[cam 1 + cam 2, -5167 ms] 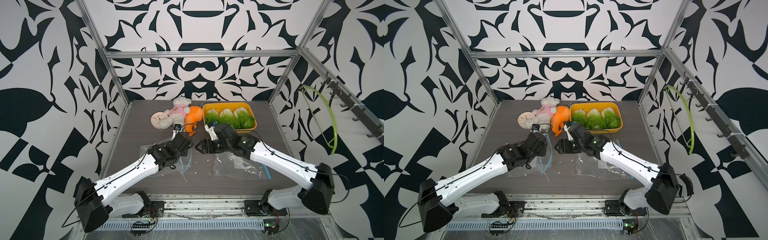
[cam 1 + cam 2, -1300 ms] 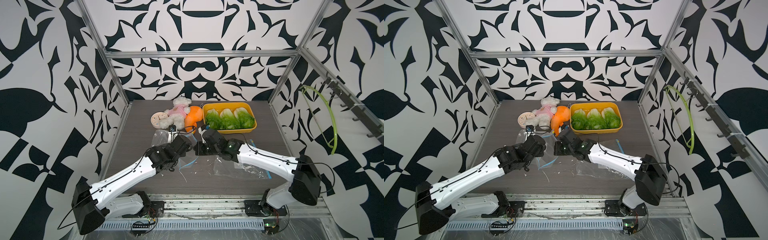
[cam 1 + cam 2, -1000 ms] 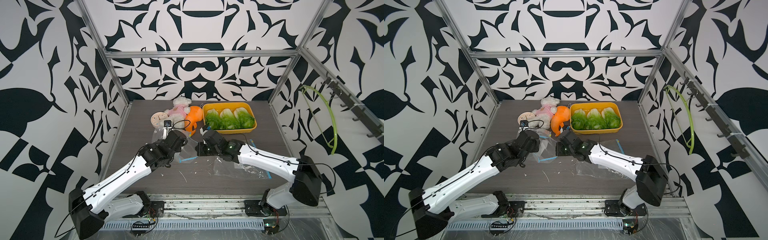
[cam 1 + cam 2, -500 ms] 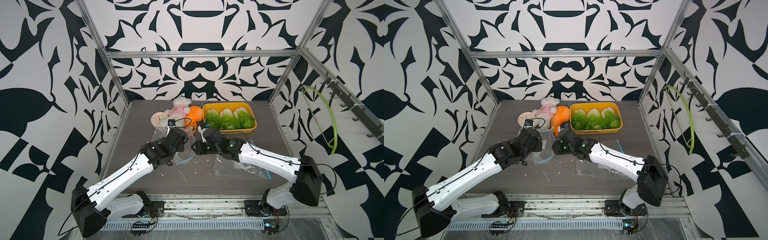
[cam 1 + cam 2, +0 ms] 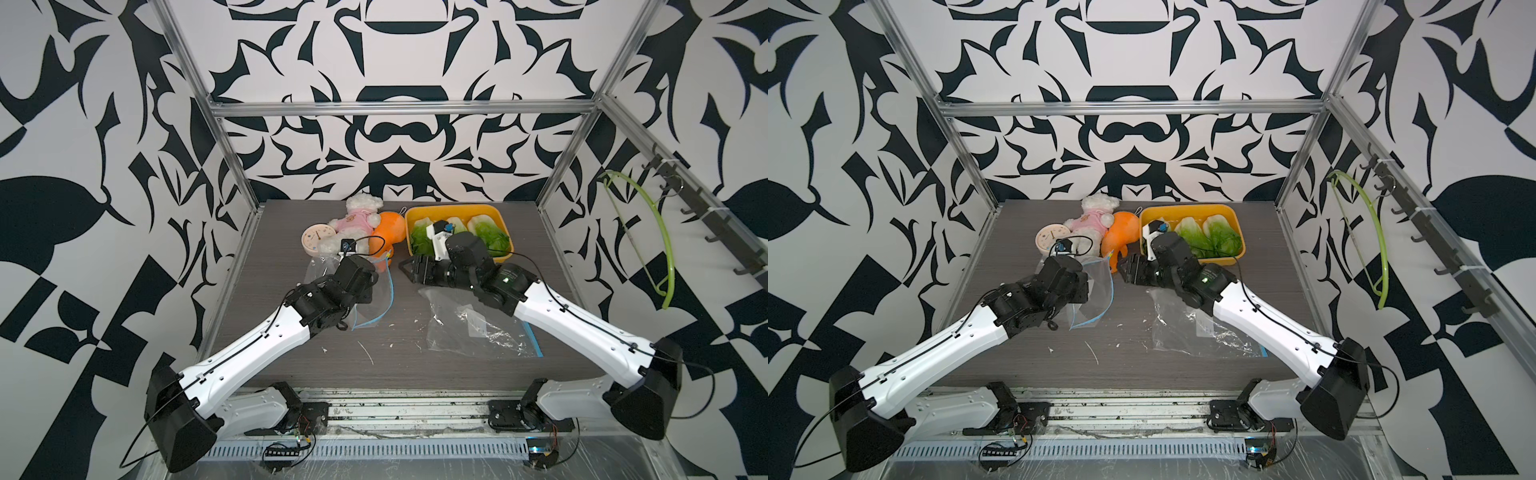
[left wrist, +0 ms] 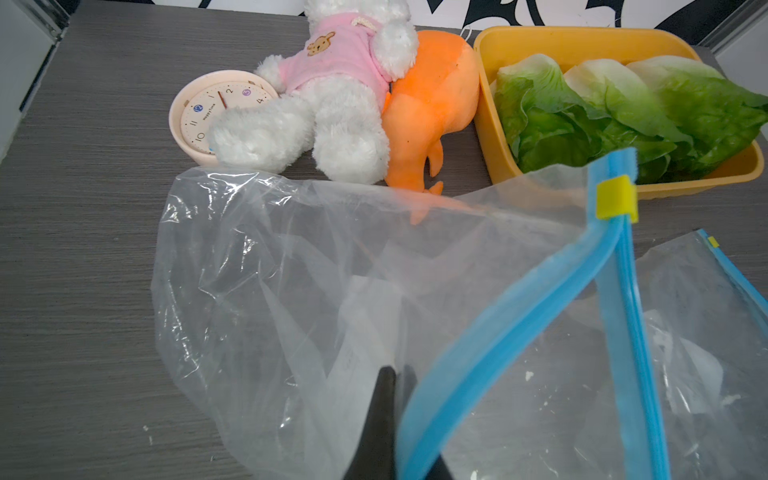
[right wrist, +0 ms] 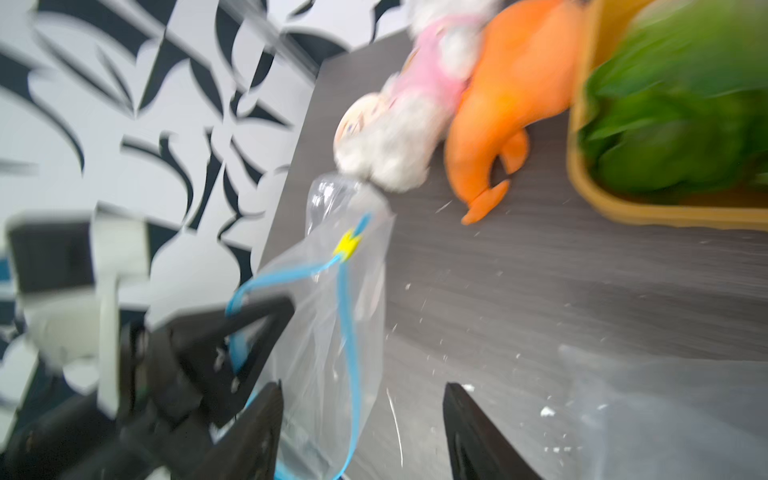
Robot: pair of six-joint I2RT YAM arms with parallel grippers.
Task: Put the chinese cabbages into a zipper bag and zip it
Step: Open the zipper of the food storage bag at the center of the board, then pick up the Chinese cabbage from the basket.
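While bag (image 6: 316, 270) hangs slack: cabbages (image 6: 623, 112) unbagged

Cabbages: three, in yellow tray (image 6: 582, 39). Left end effector (image 6: 390, 374): pinching bag rim. Right end effector (image 7: 365, 411): jaws apart, empty. Risk: thin rim may slip, mouth collapsing before loading.

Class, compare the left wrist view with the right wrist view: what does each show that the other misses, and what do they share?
Only the left wrist view shows the chinese cabbages as three separate heads, and the numerals on the clock. Only the right wrist view shows the right gripper, jaws open, and the left gripper from outside, shut on the blue strip of the zipper bag. Both show that bag with its yellow slider, the white plush, the orange plush and the yellow tray.
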